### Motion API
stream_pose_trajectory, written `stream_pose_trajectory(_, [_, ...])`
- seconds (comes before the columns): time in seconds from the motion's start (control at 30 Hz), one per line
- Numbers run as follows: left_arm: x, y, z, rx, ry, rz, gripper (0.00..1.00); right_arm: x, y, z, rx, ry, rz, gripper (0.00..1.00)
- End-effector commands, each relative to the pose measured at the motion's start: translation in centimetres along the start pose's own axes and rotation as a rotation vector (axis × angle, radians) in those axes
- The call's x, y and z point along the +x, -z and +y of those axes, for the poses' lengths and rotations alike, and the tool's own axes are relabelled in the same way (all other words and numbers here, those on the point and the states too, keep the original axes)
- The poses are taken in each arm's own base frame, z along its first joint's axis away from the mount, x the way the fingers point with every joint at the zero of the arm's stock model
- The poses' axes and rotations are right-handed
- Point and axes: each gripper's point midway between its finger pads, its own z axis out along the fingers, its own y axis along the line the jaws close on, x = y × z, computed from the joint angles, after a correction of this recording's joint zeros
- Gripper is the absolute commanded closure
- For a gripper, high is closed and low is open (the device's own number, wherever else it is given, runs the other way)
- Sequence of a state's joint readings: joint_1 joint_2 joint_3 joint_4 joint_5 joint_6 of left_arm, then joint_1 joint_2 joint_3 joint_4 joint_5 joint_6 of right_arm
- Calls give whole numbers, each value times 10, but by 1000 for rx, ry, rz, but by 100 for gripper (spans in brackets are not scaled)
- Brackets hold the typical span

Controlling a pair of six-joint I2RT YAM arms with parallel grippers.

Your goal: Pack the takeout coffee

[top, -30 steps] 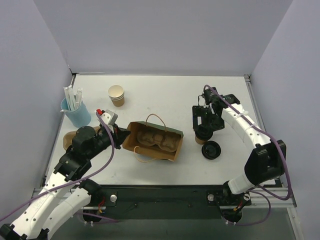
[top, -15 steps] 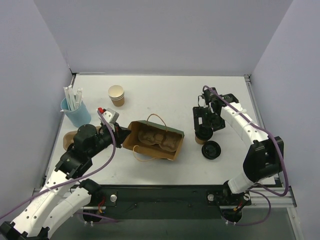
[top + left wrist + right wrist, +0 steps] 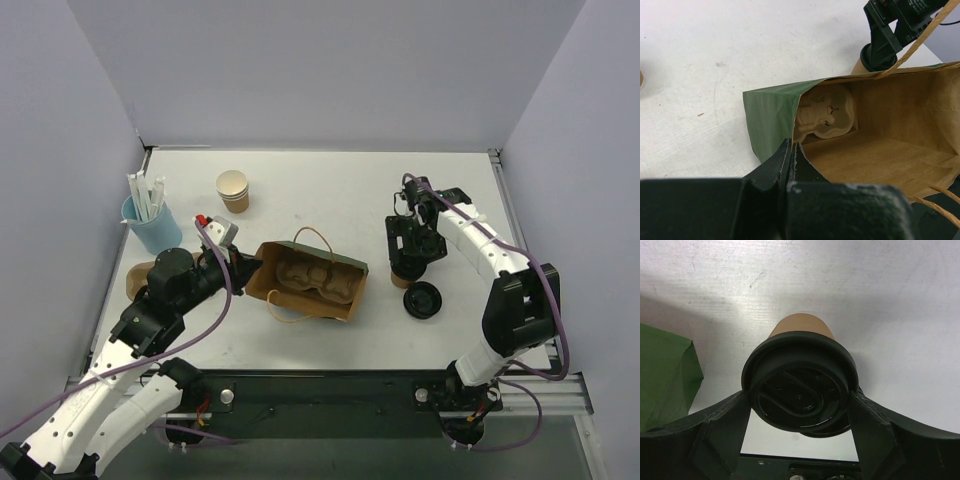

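While the jaws of the left gripper (image 3: 791,152) are pinched tight on the mouth edge of the green paper bag (image 3: 772,117), those of the right gripper (image 3: 800,400) stand wide. The takeout coffee (image 3: 801,325) stands upright on the table (image 3: 865,290) between them, and I cannot tell whether they squeeze its black lid (image 3: 800,385).

left gripper (image 3: 791,148) pinched shut on the green bag (image 3: 771,116) rim, right gripper (image 3: 800,405) pointing down, jaws spread wide.

One takeout coffee (image 3: 801,372), one stack of lidless cups (image 3: 233,190), one bag (image 3: 770,117).
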State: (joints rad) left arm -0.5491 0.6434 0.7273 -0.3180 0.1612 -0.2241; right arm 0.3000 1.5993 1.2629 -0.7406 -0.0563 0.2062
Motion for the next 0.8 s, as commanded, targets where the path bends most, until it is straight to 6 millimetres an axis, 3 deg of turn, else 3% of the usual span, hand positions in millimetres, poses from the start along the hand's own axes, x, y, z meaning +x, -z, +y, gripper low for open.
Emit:
stream_pose_trajectory(0.0, [-26, 6, -6, 11, -13, -70, 100, 3, -4, -7, 32, -11, 11, 25])
stream_pose_trajectory(0.2, [-32, 10, -6, -2, -24, -62, 100, -1, 0, -12, 52, -13, -23, 37])
stream_pose_trajectory(0.3, [-36, 11, -4, -23, -19, -48, 100, -10, 20, -11, 41, -6, -75, 43])
stream_pose_trajectory(0.47, [-43, 11, 0, -69, 37, -48, 100, -29, 79, -4, -25, -3, -193, 51])
stream_pose_trajectory(0.57, [-42, 6, 0, -80, 90, -26, 100, -42, 124, 3, -83, -1, -285, 53])
stream_pose_trajectory(0.63, [-41, 3, 0, -91, 130, 9, 100, -52, 164, 9, -126, 8, -366, 54])
stream_pose_trajectory(0.7, [-33, -1, 2, -111, 150, 54, 100, -56, 188, 19, -185, 35, -418, 55])
stream_pose_trajectory(0.73, [-32, -2, 3, -119, 163, 63, 100, -61, 213, 28, -231, 60, -489, 56])
stream_pose_trajectory(0.77, [-29, -3, 5, -133, 167, 74, 100, -61, 225, 38, -283, 86, -515, 56])
